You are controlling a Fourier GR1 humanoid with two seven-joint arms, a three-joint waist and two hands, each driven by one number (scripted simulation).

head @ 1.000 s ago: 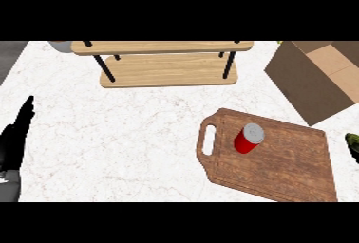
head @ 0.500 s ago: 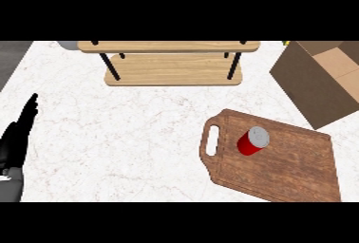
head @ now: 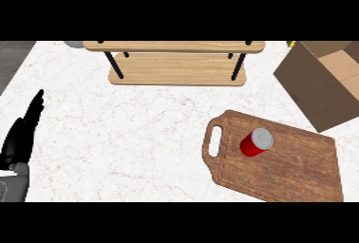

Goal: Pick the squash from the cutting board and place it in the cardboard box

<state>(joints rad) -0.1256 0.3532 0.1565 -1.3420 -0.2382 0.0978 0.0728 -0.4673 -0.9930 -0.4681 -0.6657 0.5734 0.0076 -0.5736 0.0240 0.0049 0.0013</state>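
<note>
Resting at left edge, open left hand (head: 21,142); cardboard box (head: 319,85) at right edge.

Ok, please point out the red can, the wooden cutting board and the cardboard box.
red metal can (head: 255,144): head view, its side.
brown wooden cutting board (head: 294,171): head view, bare surface.
brown cardboard box (head: 314,88): head view, outer wall.

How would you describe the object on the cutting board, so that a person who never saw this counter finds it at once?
Look at the dark wooden cutting board at the right of the white counter, just below the cardboard box. Near the board's handle slot lies a small red can with a silver end. It is the only thing on the board and the only red thing here.
</note>
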